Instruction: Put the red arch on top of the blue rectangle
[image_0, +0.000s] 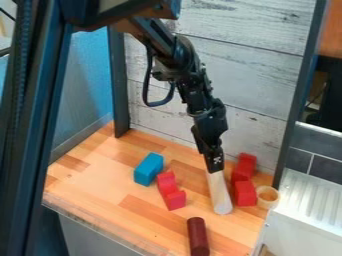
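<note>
A black gripper is hanging above a wooden table, its grip on the white cylinder proving impossible to confirm. A red arch is lying just beside the blue rectangle; a dark red cylinder is reaching the view's bottom edge.

Starting at the left of the counter, the rectangle is sitting just beside the left-hand arch, which is lying to its right and slightly nearer the front. Across to the right now, the middle cylinder is resting between the two arches, with the right-hand arch lying just beside it. The cup is sitting right of that arch's front end. Down in front of them all, the front cylinder is lying near the counter's front edge, and the back wall is standing behind everything.
</note>
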